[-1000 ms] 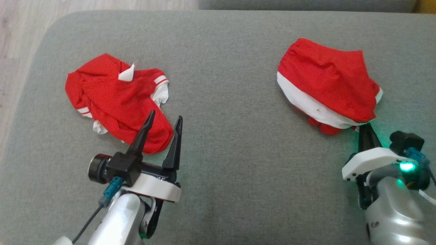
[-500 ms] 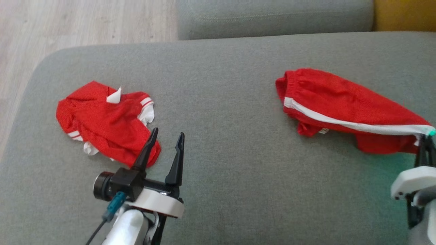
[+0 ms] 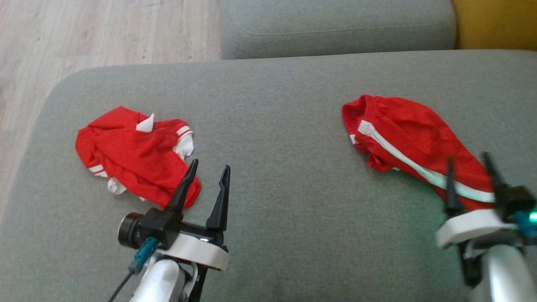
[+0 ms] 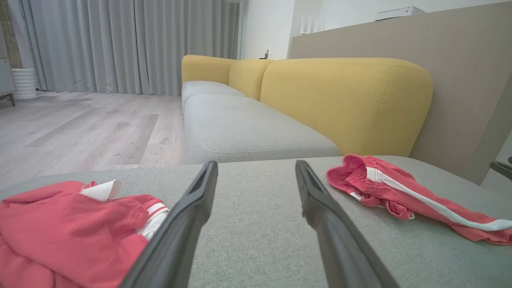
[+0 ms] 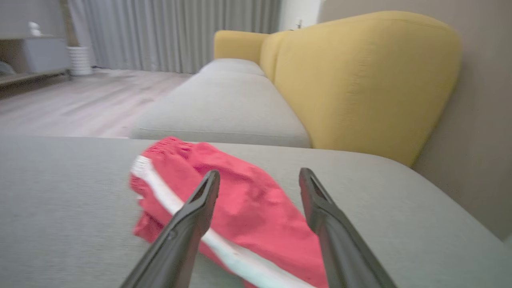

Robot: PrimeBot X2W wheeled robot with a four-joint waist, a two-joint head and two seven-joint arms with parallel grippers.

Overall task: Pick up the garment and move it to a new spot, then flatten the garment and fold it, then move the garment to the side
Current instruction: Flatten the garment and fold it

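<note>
Red shorts (image 3: 402, 134) with a white side stripe lie loose on the right of the grey sofa seat (image 3: 285, 126).
Our right gripper (image 3: 467, 159) stands wide over their near end, holding nothing, so we judge them set down for flattening; left gripper (image 3: 210, 164) wide too, empty, parked by the other red garment (image 3: 130, 159).
</note>
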